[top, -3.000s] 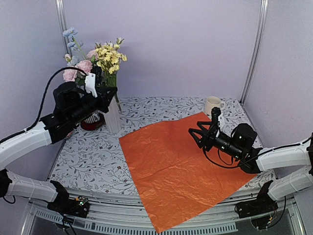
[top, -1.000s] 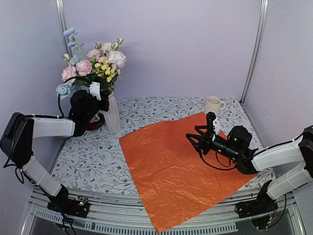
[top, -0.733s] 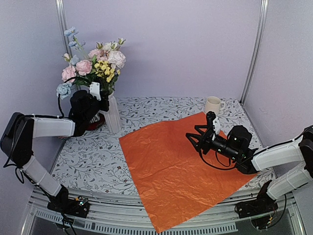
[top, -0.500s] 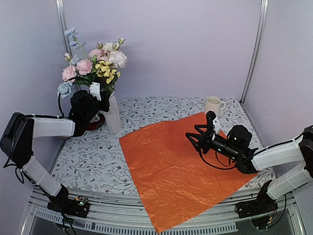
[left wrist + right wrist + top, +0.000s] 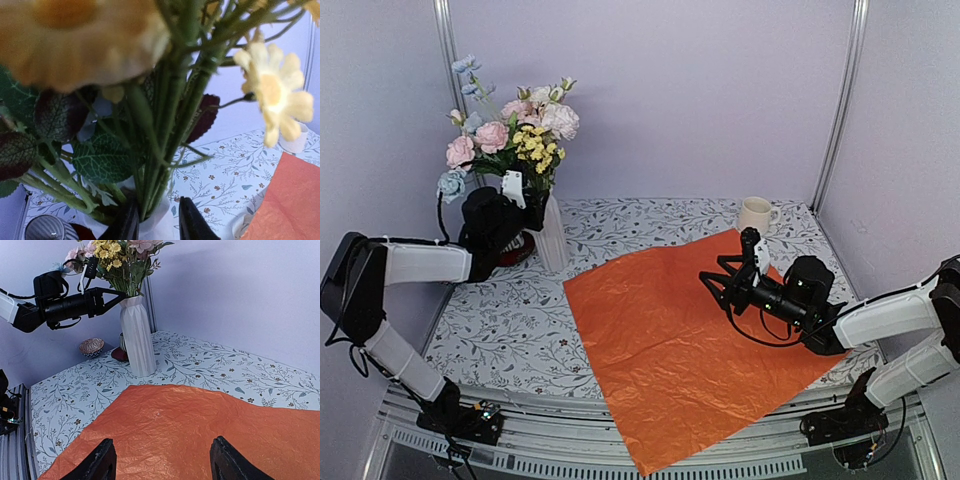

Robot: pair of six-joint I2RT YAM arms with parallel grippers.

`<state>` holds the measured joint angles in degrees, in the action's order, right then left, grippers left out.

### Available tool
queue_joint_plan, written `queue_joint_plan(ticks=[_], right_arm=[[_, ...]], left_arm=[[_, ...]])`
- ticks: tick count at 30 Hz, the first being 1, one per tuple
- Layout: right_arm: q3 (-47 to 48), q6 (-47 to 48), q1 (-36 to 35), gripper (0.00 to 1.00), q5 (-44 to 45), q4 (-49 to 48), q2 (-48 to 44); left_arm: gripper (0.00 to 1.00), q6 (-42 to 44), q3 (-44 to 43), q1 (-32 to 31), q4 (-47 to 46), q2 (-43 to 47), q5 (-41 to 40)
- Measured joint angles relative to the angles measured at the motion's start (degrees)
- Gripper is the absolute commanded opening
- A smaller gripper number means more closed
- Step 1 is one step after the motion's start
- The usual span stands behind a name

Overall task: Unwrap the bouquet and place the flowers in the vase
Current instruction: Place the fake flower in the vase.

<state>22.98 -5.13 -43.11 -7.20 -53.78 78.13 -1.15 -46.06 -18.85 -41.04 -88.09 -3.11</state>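
The left hand (image 5: pixel 157 222) has just eased part-open around the stems (image 5: pixel 161 150), leaving the flowers (image 5: pixel 520 130) standing in the vase (image 5: pixel 550 240) at ten o'clock on the counter (image 5: pixel 500 320), so placing looks done. The right hand (image 5: pixel 162 465) hangs wide open, empty, over the orange paper (image 5: pixel 670 340).

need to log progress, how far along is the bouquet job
Done: the paper lies flat on the table, and the flowers stand in the vase. In hand: the left hand is at the vase mouth, fingers parted around the stems. Left: probably just backing that hand away; the right hand hovers open over the paper, holding nothing.
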Motion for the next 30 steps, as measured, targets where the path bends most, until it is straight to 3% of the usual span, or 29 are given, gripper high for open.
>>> queue_joint_plan(ticks=[17,30], right_arm=[[0.0,0.0,0.0,0.67,0.0,0.3,0.0],[0.3,0.0,0.0,0.67,0.0,0.4,0.1]], left_arm=[[0.49,-2.9,3.4,0.0,-4.5,0.7,2.7],[0.56,-4.3,5.0,0.0,3.3,5.9,2.7]])
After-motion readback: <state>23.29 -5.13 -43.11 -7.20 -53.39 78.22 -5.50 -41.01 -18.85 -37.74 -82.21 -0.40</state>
